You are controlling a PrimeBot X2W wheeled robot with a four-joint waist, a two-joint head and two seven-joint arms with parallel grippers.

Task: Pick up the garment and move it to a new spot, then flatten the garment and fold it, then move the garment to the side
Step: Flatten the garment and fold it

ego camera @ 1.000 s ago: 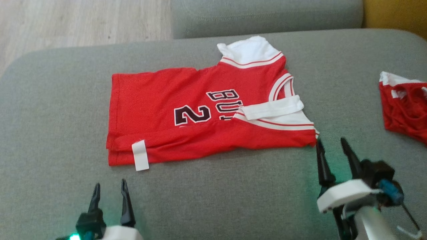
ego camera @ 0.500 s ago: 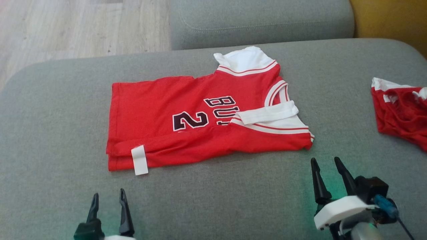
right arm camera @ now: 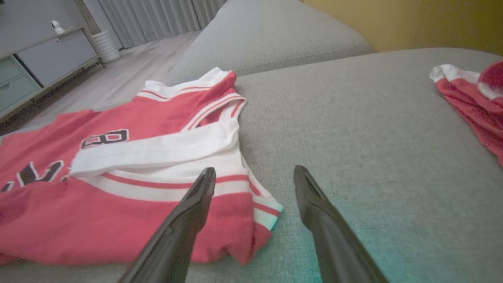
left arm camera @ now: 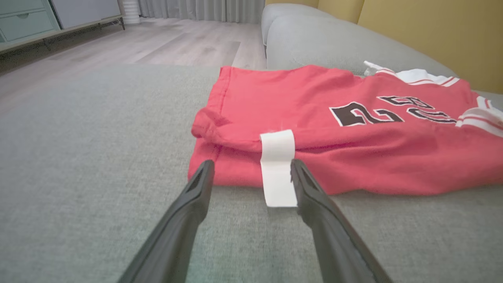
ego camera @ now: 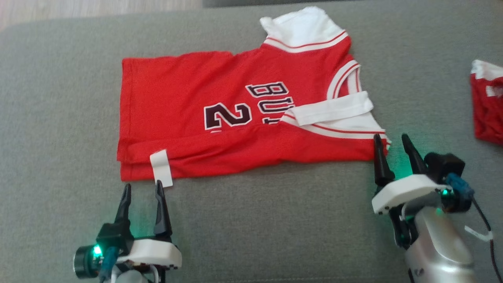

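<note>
The garment [ego camera: 235, 114] is a red jersey with white trim and dark lettering, lying partly folded on the grey sofa cushion [ego camera: 63, 118], its near edge doubled over. A white tag [ego camera: 162, 168] hangs over that near edge. My left gripper [ego camera: 142, 188] stands open just short of the garment's near left corner, the white tag [left arm camera: 278, 169] between its fingertips in the left wrist view. My right gripper [ego camera: 391, 139] is open at the garment's near right corner [right arm camera: 259, 220], one fingertip over the cloth. Nothing is held.
A second red and white cloth [ego camera: 487, 106] lies at the cushion's right side, also visible as red cloth [right arm camera: 471, 102] in the right wrist view. A back cushion [right arm camera: 271, 35] and yellow wall [left arm camera: 432, 35] lie beyond. Wooden floor [left arm camera: 157, 43] is off the far left.
Both grippers have advanced toward the garment's near edge, reaching its two near corners. The head camera has tilted down, so the whole picture has shifted.
</note>
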